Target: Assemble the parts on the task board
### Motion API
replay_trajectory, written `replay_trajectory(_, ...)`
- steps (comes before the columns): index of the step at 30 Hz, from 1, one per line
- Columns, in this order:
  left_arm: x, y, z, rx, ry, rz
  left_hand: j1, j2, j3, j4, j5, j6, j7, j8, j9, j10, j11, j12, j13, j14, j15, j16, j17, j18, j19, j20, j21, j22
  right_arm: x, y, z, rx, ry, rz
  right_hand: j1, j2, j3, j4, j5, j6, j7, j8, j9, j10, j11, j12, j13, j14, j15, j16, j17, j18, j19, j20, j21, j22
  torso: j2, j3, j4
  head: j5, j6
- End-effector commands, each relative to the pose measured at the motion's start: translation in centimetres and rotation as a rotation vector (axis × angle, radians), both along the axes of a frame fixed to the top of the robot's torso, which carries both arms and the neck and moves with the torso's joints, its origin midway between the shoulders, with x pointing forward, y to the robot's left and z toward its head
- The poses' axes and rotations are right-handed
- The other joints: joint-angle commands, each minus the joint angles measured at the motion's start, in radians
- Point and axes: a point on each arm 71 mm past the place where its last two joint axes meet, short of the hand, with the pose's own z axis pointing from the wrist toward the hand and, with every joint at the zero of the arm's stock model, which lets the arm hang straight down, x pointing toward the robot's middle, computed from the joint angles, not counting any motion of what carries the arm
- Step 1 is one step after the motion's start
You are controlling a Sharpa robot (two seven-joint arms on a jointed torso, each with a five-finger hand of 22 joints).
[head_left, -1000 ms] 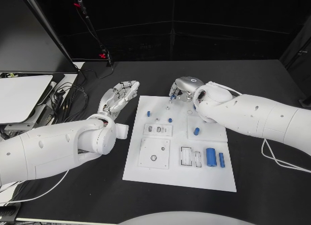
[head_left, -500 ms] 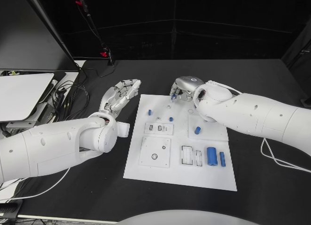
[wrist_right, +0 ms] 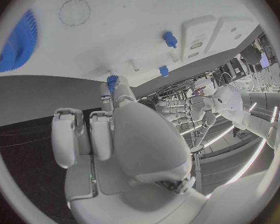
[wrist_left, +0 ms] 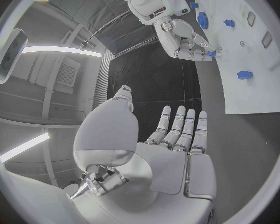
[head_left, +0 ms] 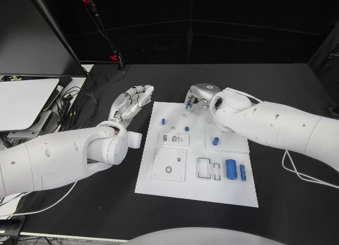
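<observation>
The white task board (head_left: 199, 190) lies in the middle of the black table. My right hand (head_left: 199, 97) hovers over its far edge and pinches a small blue part (head_left: 187, 105) at its fingertips; the right wrist view has the same blue part (wrist_right: 112, 79) just above the board (wrist_right: 134, 15). Small blue parts (head_left: 163, 121) (head_left: 186, 129) (head_left: 215, 141) stand on the board. A large blue cylinder (head_left: 229, 169) and a slim blue piece (head_left: 242, 172) lie near its right edge. My left hand (head_left: 131, 104) is off the board's left side, fingers straight and apart, holding nothing.
A blue gear (wrist_right: 15, 42) lies on the board close to my right hand. Raised white plates with recesses (head_left: 173, 139) (head_left: 169, 171) (head_left: 208, 170) sit mid-board. A white device (head_left: 19, 102) and cables (head_left: 74, 104) crowd the table's left side.
The head view has shifted slightly. My right hand still pinches the small blue part over the board's far edge, and my left hand stays spread beside the board.
</observation>
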Motion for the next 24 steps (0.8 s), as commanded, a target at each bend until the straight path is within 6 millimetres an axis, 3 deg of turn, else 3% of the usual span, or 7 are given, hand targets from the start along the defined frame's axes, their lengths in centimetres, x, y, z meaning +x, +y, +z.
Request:
replay_trajectory(1,-0.67,0.03,2.48,-0.073,-0.346,-0.01,-0.004,0.009,0.004,0.0,0.002,-0.003,0.156,0.007,-0.001,-0.001,0.008,0.006,-0.001,-0.002,0.008,0.004,-0.001,-0.009,-0.005,0.0,0.006,0.001,-0.06,0.21,-0.18,-0.001,0.005,0.008,0.01,-0.003,0.002,0.002,0.003,0.007,0.001,-0.001,0.001,0.002,0.003,-0.006,0.001,0.07,0.002,-0.003,0.059,-0.001,0.028,0.004,-0.004,0.146,0.0,-0.0003,0.0001,0.0,-0.001)
replay_trajectory(18,-0.68,0.14,2.45,-0.074,-0.34,-0.012,-0.003,0.015,0.006,0.0,0.004,-0.003,0.156,0.008,-0.002,-0.001,0.009,0.007,-0.001,-0.002,0.009,0.006,-0.001,-0.009,-0.006,0.0,0.007,0.001,0.16,0.3,-0.63,-0.016,0.003,0.003,0.009,-0.005,0.006,0.008,0.003,0.002,0.002,-0.012,-0.001,-0.001,0.005,-0.02,0.001,0.07,0.004,-0.004,0.059,-0.001,0.029,0.005,-0.004,0.146,-0.001,-0.001,-0.0002,0.006,-0.003)
replay_trajectory(24,-0.66,0.15,2.44,-0.073,-0.339,-0.011,-0.003,0.018,0.007,-0.001,0.005,-0.003,0.156,0.008,-0.003,-0.001,0.01,0.007,-0.001,-0.002,0.01,0.006,-0.001,-0.01,-0.006,0.001,0.008,0.002,0.17,0.3,-0.78,-0.02,0.005,0.004,-0.001,-0.019,0.001,0.02,0.001,-0.033,-0.001,-0.04,-0.006,-0.026,0.014,-0.04,0.0,0.068,0.01,-0.006,0.051,-0.001,0.028,0.008,-0.005,0.145,-0.001,-0.0012,-0.0003,0.007,-0.002)
